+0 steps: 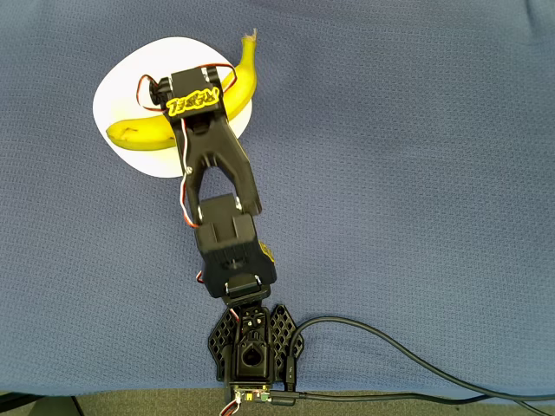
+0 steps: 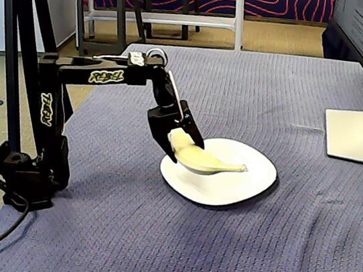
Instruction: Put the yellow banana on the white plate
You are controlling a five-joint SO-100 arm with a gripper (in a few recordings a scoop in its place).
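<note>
The banana (image 2: 206, 160) is held above the plate (image 2: 249, 186), near the far left corner of the cloth (image 1: 416, 173) overhead. We see the gripper (image 2: 179, 144) clasping its middle.

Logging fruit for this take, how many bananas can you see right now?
1. The yellow banana is held above the white plate, its stem end past the rim in the overhead view, with the gripper around its middle. The arm hides part of the plate.

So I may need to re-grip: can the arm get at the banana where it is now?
Probably yes: the gripper is already around the yellow banana, which is held above the white plate, and nothing else stands near it.
</note>
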